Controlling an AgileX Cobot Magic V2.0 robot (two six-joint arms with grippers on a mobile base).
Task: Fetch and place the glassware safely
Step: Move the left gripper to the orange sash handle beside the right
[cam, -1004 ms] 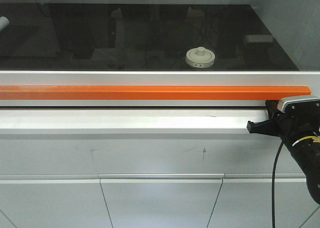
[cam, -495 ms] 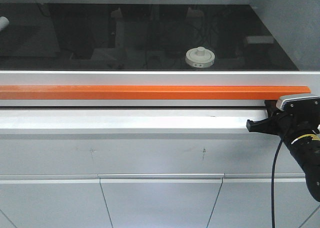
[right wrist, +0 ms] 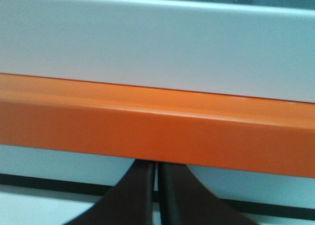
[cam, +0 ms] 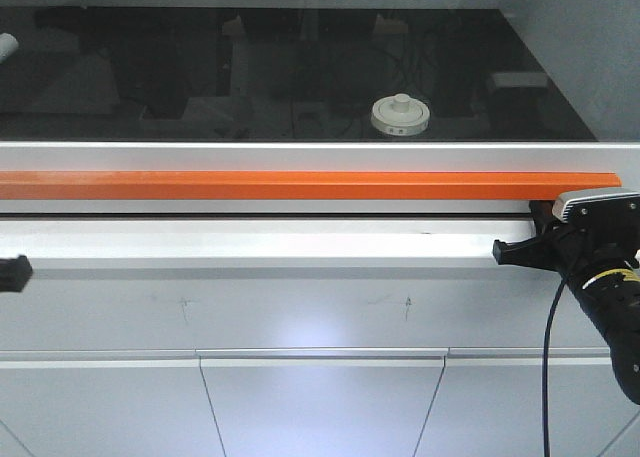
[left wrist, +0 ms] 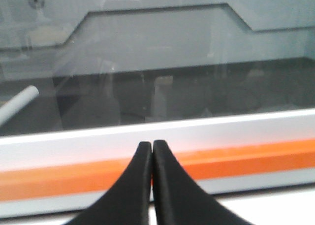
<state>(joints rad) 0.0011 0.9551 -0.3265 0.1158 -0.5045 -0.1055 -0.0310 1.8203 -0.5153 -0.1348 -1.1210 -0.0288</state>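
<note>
Barely begun: the glassware (cam: 400, 115) sits untouched on the desk (cam: 480, 119) behind the orange bar (cam: 300, 185), while left jaws and right jaws, each pressed together and empty, hang on its near side.

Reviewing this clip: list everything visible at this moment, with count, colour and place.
lidded glass jar: one, cream-white knobbed lid, behind the glass, right of centre
black worktop: one, black, under the jar
orange bar: one, orange, across the frame below the glass
white tube: one, white, far left on worktop
white flat item: one, white, far right; too small to identify
cabinet doors: three visible, grey-white, bottom
left gripper: one, black, left edge, shut
right gripper: one, black, under bar's right end, shut
</note>
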